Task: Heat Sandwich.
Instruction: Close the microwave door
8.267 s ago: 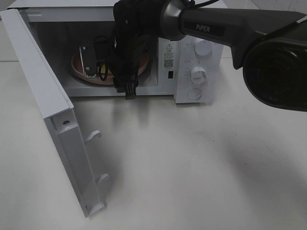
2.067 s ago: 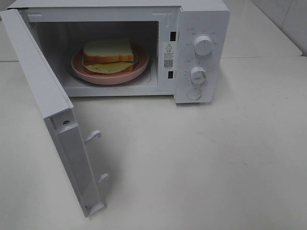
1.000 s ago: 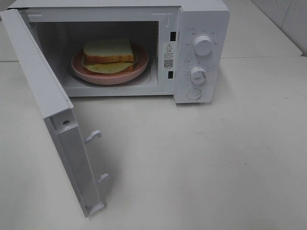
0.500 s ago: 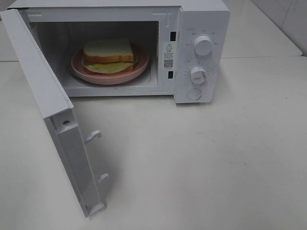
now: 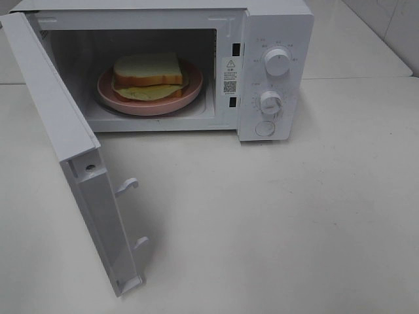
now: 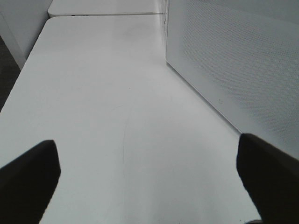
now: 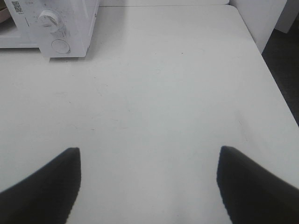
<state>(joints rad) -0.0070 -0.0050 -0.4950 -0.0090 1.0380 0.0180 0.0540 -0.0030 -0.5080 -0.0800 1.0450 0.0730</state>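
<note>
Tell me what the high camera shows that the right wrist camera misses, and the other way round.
Only the high view: the sandwich on the pink plate inside the microwave, and its door standing wide open. Only the right wrist view: the right gripper, open with nothing between its fingers, above the table. Both: the microwave's lower knob, the round button below it, and the white table.

The sandwich is white and yellow, the plate pink, the microwave white.
</note>
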